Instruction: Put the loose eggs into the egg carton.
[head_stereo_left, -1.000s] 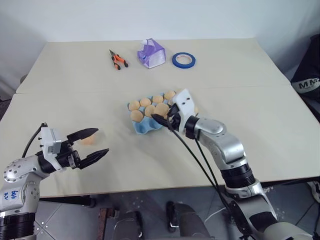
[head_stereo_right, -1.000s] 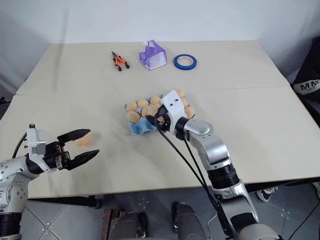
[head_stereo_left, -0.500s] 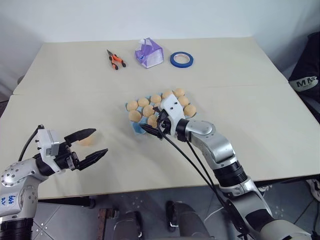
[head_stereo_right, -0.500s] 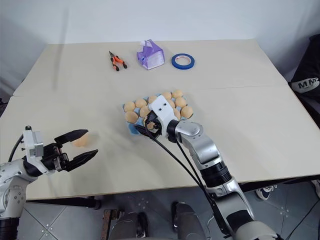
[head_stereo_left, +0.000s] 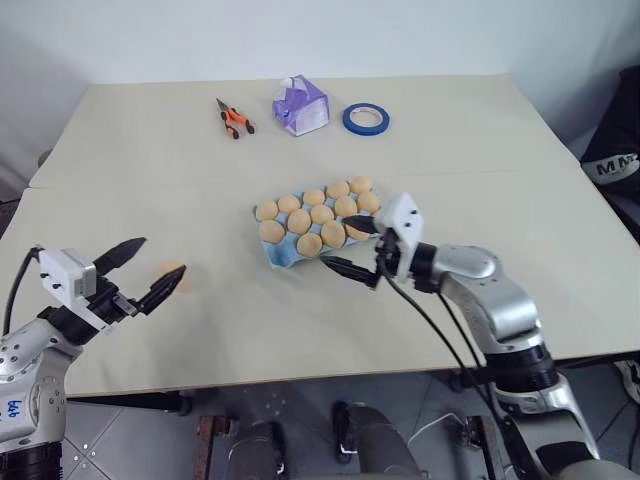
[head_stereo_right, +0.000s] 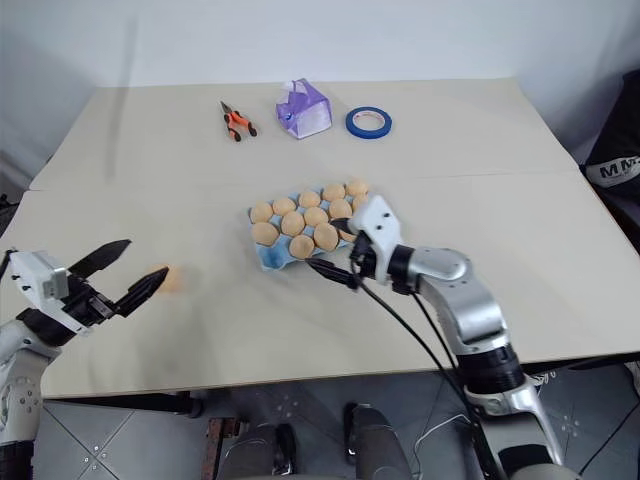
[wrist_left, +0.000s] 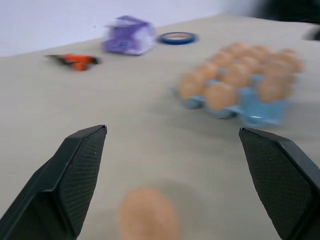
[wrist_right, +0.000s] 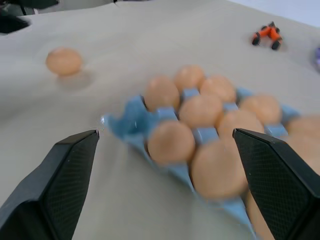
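The light blue egg carton (head_stereo_left: 283, 256) lies mid-table with several tan eggs (head_stereo_left: 322, 214) seated in its cups. One loose egg (head_stereo_left: 171, 271) rests on the table to the carton's left. My left gripper (head_stereo_left: 155, 264) is open, its two black fingers (wrist_left: 80, 165) spread either side of that loose egg (wrist_left: 147, 218) and short of it, not touching. Just right of the carton's near corner, my right gripper (head_stereo_left: 347, 246) is open and empty, pointing at the carton (wrist_right: 131, 121). The right wrist view also shows the loose egg (wrist_right: 64, 61) beyond the carton.
Orange-handled pliers (head_stereo_left: 235, 119), a purple-white pouch (head_stereo_left: 300, 106) and a blue tape roll (head_stereo_left: 366, 119) lie along the far side of the table (head_stereo_left: 480, 140). A black bag (head_stereo_left: 615, 160) stands past the right edge. The near table edge runs well below both grippers.
My right gripper has opened, left an egg in a near cup, and drawn back to the right off the carton. My left gripper has swung left and turned, staying open by the loose egg.
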